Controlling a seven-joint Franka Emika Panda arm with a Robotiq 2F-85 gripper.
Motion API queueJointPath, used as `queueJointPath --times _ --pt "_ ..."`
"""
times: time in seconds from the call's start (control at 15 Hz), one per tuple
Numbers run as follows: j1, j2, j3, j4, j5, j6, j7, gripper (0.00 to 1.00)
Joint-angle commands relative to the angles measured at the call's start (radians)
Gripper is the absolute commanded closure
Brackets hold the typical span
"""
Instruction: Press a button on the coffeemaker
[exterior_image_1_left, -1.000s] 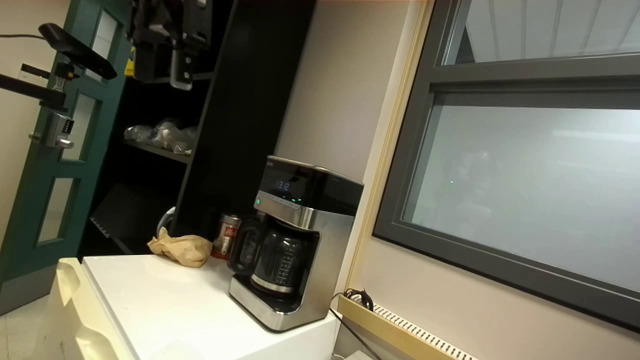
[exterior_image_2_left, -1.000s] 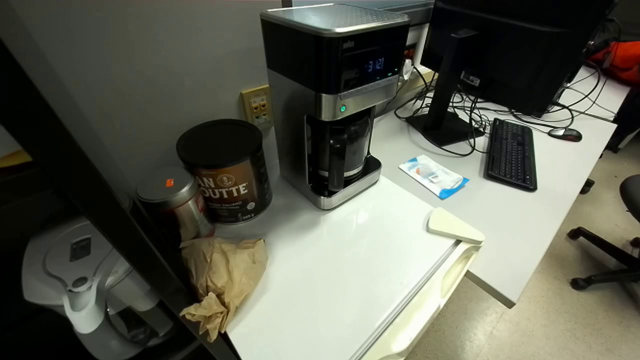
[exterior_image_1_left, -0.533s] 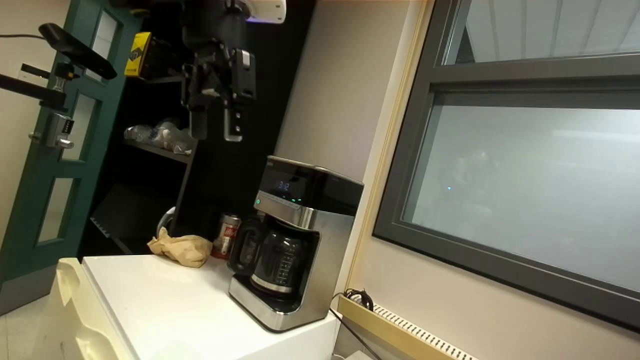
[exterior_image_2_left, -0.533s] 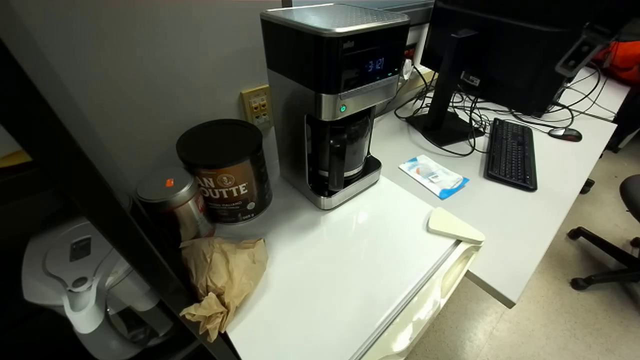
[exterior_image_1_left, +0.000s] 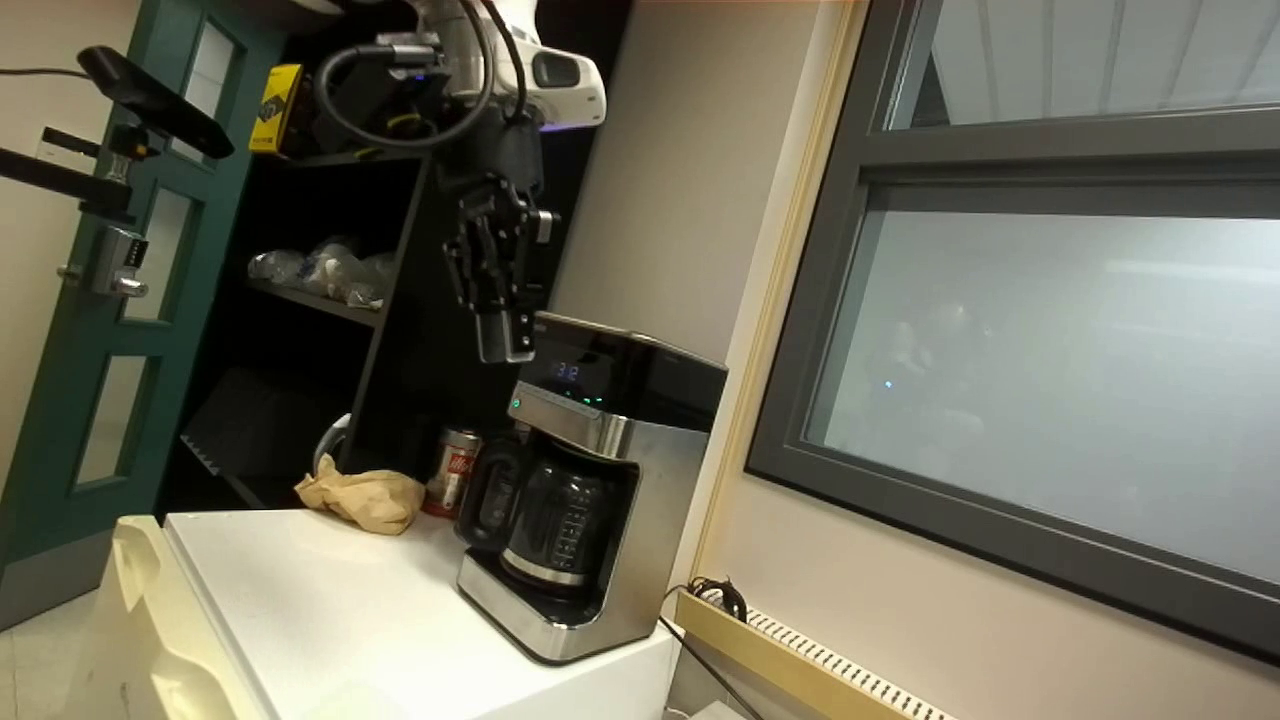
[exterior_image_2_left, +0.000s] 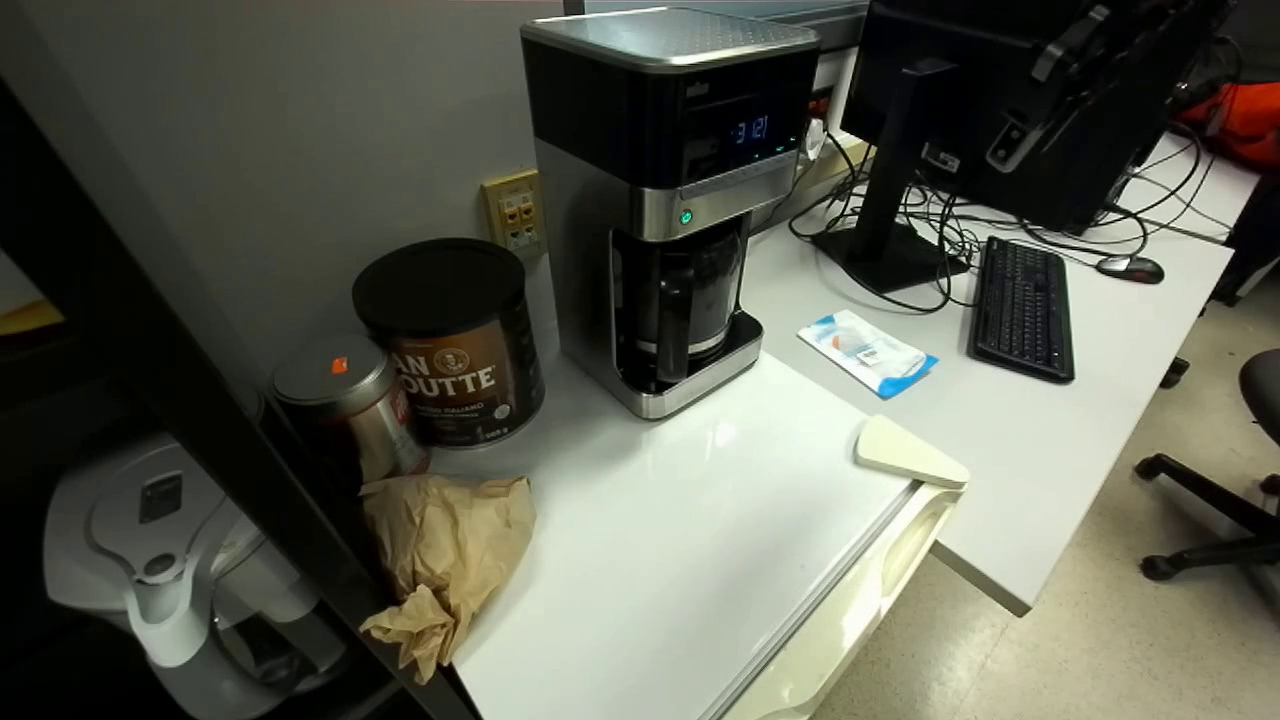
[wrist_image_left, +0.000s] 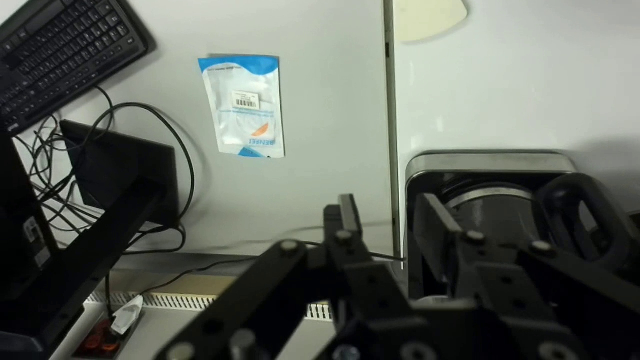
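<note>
The black and silver coffeemaker stands upright with its dark glass carafe inside. On its front, a lit display sits above a strip of buttons, and a round green-lit button is below. My gripper points down near the machine's upper front; in an exterior view one fingertip shows against the monitor, clear of the coffeemaker. From the wrist, the gripper is partly open, nothing between its fingers, with the coffeemaker's base and carafe lying below and beyond the right finger.
A large coffee can, a smaller can and a crumpled paper bag are beside the machine. A monitor, keyboard, cables and a plastic packet are on the adjoining desk. A dark shelf frame borders the white top.
My gripper has come down and closer to the coffeemaker, entering both exterior views further. Its fingers have drawn nearer together. The coffeemaker has not moved.
</note>
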Motion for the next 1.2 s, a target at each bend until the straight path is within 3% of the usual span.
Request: queueJointPath --times 0.0,0.13,1.13 --pt "0.044 0.106 -0.036 0.128 -0.016 0.014 0.058 0.94" --pt "0.06 0.15 -0.046 0.182 -0.006 0.019 0.057 1.0" --pt "0.125 0.45 -0.093 0.559 0.081 -0.004 0.025 1.0"
